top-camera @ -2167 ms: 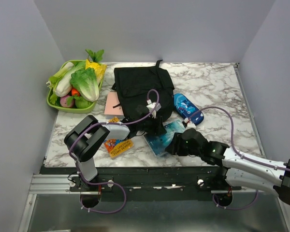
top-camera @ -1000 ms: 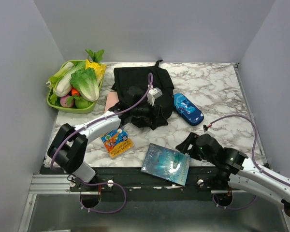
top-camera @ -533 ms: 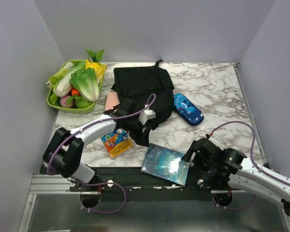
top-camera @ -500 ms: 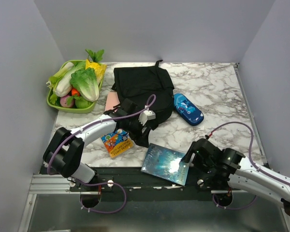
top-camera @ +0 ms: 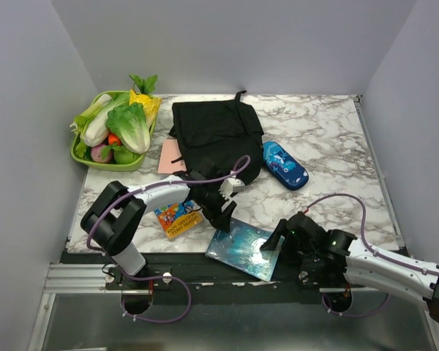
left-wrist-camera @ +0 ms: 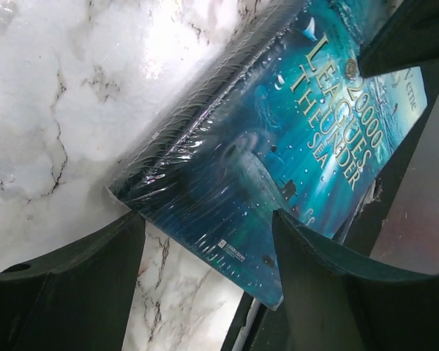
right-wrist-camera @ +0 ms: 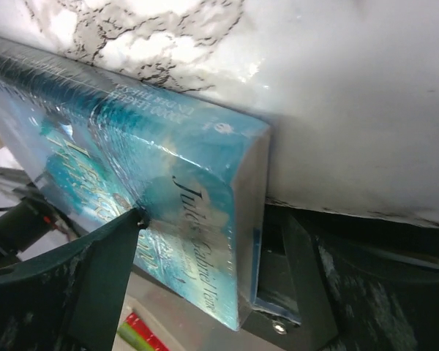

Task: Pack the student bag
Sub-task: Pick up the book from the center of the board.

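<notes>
The student bag [top-camera: 214,131] lies on the counter [top-camera: 329,139], upper centre of the top view. At lower centre a teal book [top-camera: 241,247] overhangs the near edge. The left claw [top-camera: 221,213] and right claw [top-camera: 275,244] are both released, straddling its opposite corners.

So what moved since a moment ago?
The blue book slid from beside the student bag to the table's near edge, overhanging it. The left gripper left the bag and came to the book's far corner; the right gripper drew off, then returned to its right edge. Bag, glasses case, small book and vegetable tray stayed.
</notes>
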Controlling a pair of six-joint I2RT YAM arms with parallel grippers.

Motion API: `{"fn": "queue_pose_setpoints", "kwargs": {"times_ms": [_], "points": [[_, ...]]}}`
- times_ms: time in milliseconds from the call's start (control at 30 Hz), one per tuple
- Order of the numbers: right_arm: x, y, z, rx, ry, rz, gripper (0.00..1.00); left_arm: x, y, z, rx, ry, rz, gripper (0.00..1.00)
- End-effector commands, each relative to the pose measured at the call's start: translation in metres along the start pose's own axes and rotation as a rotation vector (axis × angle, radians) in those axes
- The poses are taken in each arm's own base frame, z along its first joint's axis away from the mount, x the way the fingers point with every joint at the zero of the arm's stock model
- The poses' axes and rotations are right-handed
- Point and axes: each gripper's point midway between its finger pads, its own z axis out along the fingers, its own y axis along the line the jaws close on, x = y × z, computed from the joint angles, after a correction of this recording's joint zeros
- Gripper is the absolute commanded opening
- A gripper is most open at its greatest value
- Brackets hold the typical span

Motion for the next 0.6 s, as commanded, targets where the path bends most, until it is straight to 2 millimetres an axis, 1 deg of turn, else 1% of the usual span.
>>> {"fn": "queue_pose_setpoints", "kwargs": {"times_ms": [0, 33, 67, 100, 133, 167, 200, 233, 300, 333, 400, 433, 467, 533, 567], "points": [[0.012, -0.004, 0.016, -0.024, 0.059, 0.069, 0.87, 0.007, 0.002, 0.013, 0.017, 0.041, 0.000, 0.75], [0.011, 0.000, 0.017, -0.041, 0.056, 0.076, 0.85, 0.007, 0.000, 0.013, 0.023, 0.042, 0.002, 0.75], [0.008, 0.014, 0.018, -0.101, 0.047, 0.077, 0.83, 0.005, 0.000, 0.014, 0.023, 0.037, 0.005, 0.75], [0.008, 0.013, 0.020, -0.118, 0.044, 0.084, 0.81, 0.004, -0.002, 0.015, 0.025, 0.035, 0.010, 0.74], [0.005, 0.019, 0.020, -0.144, 0.031, 0.108, 0.77, 0.003, -0.005, 0.016, 0.029, 0.034, 0.011, 0.73], [0.002, 0.030, 0.019, -0.199, 0.018, 0.113, 0.74, 0.001, -0.007, 0.017, 0.030, 0.026, 0.019, 0.73], [0.000, 0.034, 0.018, -0.221, 0.006, 0.126, 0.72, 0.000, -0.008, 0.018, 0.033, 0.023, 0.019, 0.72], [-0.007, 0.044, 0.015, -0.267, -0.025, 0.135, 0.65, 0.001, -0.012, 0.020, 0.040, 0.027, 0.020, 0.72], [-0.016, 0.061, 0.006, -0.335, -0.070, 0.139, 0.58, 0.001, -0.013, 0.022, 0.046, 0.024, 0.017, 0.72], [-0.027, 0.076, -0.005, -0.391, -0.121, 0.136, 0.52, -0.002, -0.015, 0.022, 0.054, 0.016, 0.019, 0.71], [-0.035, 0.090, -0.017, -0.444, -0.163, 0.127, 0.49, -0.007, -0.018, 0.022, 0.062, 0.001, 0.010, 0.71], [-0.041, 0.095, -0.021, -0.463, -0.195, 0.123, 0.49, -0.009, -0.020, 0.021, 0.071, -0.005, 0.009, 0.70], [-0.043, 0.105, -0.029, -0.501, -0.209, 0.118, 0.49, -0.013, -0.021, 0.021, 0.075, -0.019, 0.016, 0.69], [-0.046, 0.111, -0.033, -0.532, -0.228, 0.099, 0.49, -0.022, -0.028, 0.020, 0.098, -0.040, -0.011, 0.68], [-0.047, 0.120, -0.038, -0.580, -0.233, 0.088, 0.49, -0.027, -0.030, 0.020, 0.107, -0.055, -0.008, 0.68]]}}
